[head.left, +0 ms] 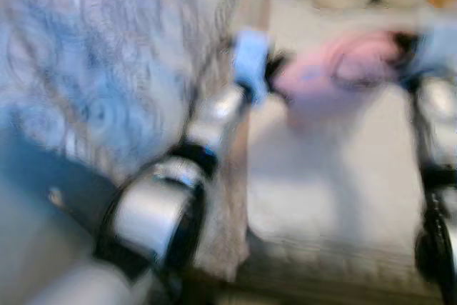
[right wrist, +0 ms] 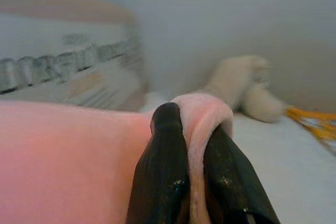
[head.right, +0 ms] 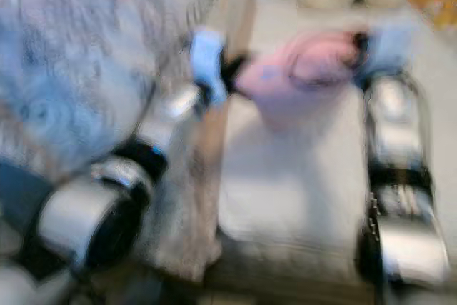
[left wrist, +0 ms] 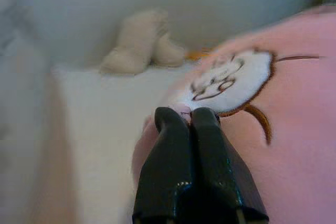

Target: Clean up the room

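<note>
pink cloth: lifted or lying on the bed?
Lifted: the pink cloth hangs bunched between the left gripper and right gripper, each pinching an edge.

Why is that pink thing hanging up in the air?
The soft pink fleece garment with a white cartoon patch is off the white bed, stretched between both pincers. The left pincer pinches one edge, the right pincer a fold at the other.

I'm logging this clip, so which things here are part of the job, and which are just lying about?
In the job:
soft pink fleece garment with a white cartoon patch
left gripper, shut on it
right gripper, shut on it

Lying about:
cream plush toy
blue-grey patterned blanket
</note>
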### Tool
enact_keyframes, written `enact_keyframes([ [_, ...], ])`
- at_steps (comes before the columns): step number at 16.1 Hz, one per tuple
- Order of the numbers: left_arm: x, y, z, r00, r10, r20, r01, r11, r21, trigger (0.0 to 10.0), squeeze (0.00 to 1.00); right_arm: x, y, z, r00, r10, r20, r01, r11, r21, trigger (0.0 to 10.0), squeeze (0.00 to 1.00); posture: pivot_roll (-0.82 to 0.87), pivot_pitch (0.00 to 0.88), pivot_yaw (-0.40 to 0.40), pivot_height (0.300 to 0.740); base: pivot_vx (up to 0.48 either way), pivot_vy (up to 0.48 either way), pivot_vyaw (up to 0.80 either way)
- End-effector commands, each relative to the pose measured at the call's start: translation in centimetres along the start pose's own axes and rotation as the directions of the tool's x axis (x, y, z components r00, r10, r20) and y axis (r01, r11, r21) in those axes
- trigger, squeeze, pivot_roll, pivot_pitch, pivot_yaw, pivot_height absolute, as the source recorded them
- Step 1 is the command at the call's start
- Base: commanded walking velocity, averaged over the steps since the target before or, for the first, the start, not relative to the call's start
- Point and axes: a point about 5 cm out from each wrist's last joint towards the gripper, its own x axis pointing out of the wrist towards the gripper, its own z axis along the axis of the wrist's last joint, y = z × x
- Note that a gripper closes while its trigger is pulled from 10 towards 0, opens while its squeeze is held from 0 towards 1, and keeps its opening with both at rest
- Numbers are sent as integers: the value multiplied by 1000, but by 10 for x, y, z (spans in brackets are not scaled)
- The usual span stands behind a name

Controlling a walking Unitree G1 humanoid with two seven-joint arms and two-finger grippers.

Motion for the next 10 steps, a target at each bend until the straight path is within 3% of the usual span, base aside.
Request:
enact_keyframes([
  [1, 7, -2, 13, 1000, 15, 6, -15, 999, 29, 10000, 0, 5, 4, -9, 998, 28, -57, -29, 1000, -7, 10000, 0, -97, 3, 47, 727, 0, 0, 0],
  [3, 2, 16, 20, 992, 127, 25, -130, 983, 127, 10000, 0, 19, 24, -1, 994, 103, -36, -102, 994, 26, 10000, 0, -79, 30, 32, 727, 0, 0, 0],
  [5, -7, 25, 11, 981, 185, 52, -192, 948, 253, 10000, 0, 11, 46, -27, 978, 193, -76, -182, 975, 131, 10000, 0, -64, 48, 22, 727, 0, 0, 0],
  [7, -20, 16, -17, 987, 152, 46, -159, 935, 316, 10000, 0, -20, 65, -86, 932, 276, -237, -222, 947, 231, 10000, 0, -43, 67, 15, 727, 0, 0, 0],
  [8, -30, 8, -42, 990, 138, 2, -132, 939, 318, 10000, 0, -45, 70, -120, 891, 308, -335, -217, 935, 282, 10000, 0, -37, 83, 17, 727, 0, 0, 0],
  [10, -48, -10, -84, 988, 123, -95, -93, 958, 270, 10000, 0, -85, 72, -162, 826, 332, -455, -206, 930, 305, 10000, 0, -41, 100, 21, 727, 0, 0, 0],
])
